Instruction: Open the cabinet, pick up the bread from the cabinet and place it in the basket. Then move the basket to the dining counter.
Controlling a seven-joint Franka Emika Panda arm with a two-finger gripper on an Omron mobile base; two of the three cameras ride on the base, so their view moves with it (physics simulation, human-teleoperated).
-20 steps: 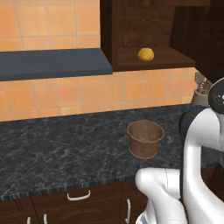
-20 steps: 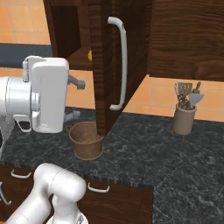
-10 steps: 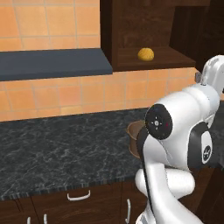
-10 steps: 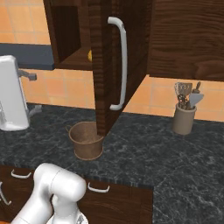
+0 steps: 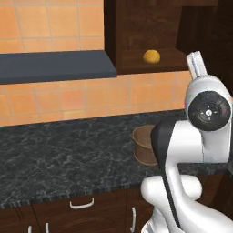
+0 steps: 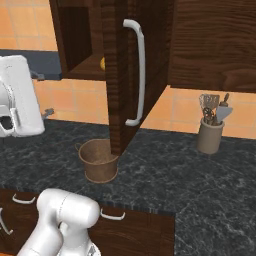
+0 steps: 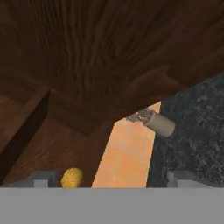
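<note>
Bread [image 5: 151, 56], a small golden-yellow roll, sits on the shelf of the open cabinet [image 5: 136, 32], toward 1 o'clock in the left base view, above the black marbled worktop [image 5: 63, 154]. In the hand view it lies at about 7 o'clock, just beside 1 of the 2 grey fingertips [image 7: 43, 178]. It looks like an oval lump, its long axis running roughly along the shelf front in the left base view, though that is slight and hard to tell. I judge it light, soft and a little springy, not slippery, so a gentle pinch across the short axis at the middle should hold it without crushing. The hand [image 7: 111, 179] has its tips spread wide apart with nothing between them. The cabinet door [image 6: 125, 75] stands swung out, its silver bar handle [image 6: 137, 72] upright, hanging over the basket [image 6: 98, 160], which rests on the worktop below the shelf. A pot of utensils [image 6: 210, 131] stands well apart toward 3 o'clock in the right base view.
</note>
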